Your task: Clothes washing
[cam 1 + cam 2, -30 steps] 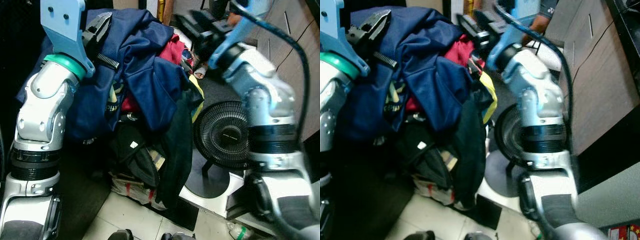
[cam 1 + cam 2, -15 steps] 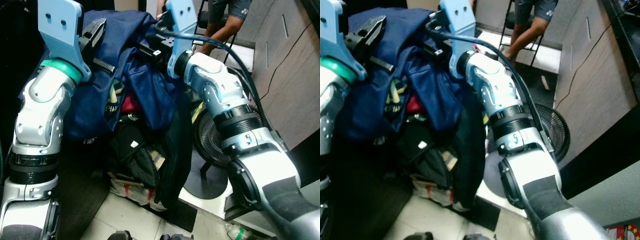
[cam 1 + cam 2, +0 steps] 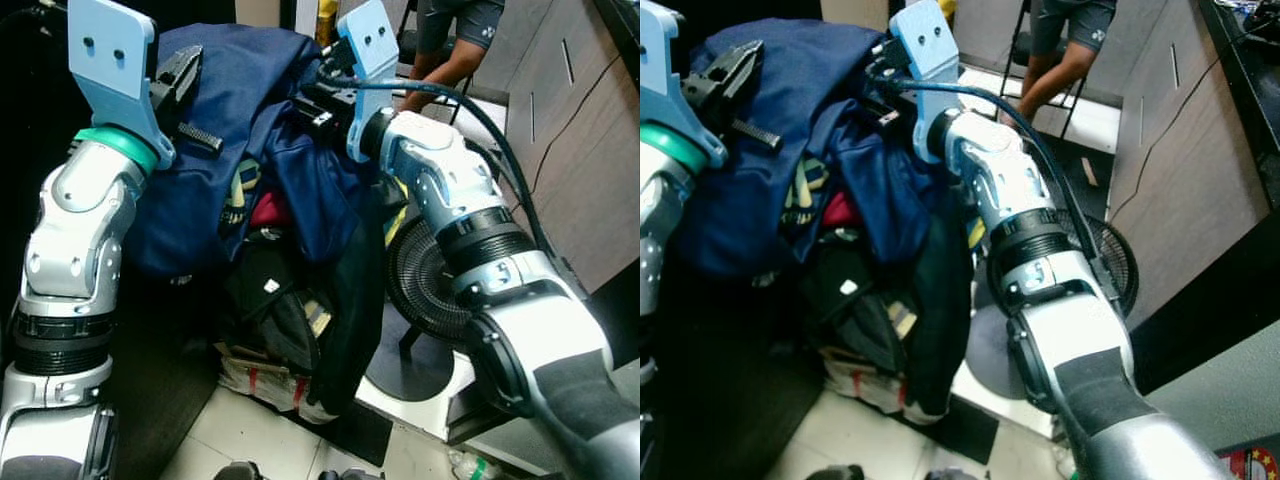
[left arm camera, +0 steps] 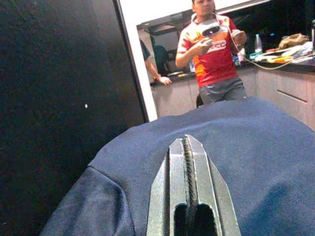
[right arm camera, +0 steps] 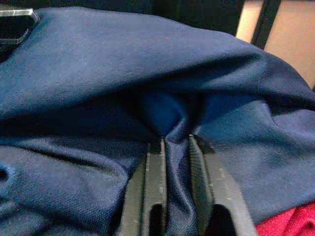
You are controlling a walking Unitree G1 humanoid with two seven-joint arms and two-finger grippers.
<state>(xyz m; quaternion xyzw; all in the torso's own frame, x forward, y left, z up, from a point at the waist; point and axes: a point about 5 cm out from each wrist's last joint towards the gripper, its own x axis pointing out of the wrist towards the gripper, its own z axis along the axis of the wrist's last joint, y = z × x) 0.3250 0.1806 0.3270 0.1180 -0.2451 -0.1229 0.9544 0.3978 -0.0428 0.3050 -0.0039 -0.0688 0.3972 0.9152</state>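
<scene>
A heap of clothes (image 3: pixel 290 250) rises in front of me, with a navy blue garment (image 3: pixel 255 110) draped over red and black pieces. My right gripper (image 3: pixel 312 100) reaches in from the right at the top of the heap. In the right wrist view its fingers (image 5: pixel 156 162) are shut on a pinched fold of the navy garment (image 5: pixel 98 64). My left gripper (image 3: pixel 185 75) is held at the heap's upper left. Its fingers (image 4: pixel 172 187) are pressed together with nothing between them, just above the navy garment (image 4: pixel 256 147).
A black floor fan (image 3: pixel 440 275) on a round base stands right of the heap, under my right arm. A wood cabinet (image 3: pixel 570 120) runs along the right. A person's legs (image 3: pixel 450 45) are behind the heap, and another person (image 4: pixel 211 54) stands by a counter. A dark wall (image 4: pixel 54 98) is on the left.
My right arm has swung in from the right, over the fan, to the top of the heap and shut on the navy cloth. The left gripper has stayed in place.
</scene>
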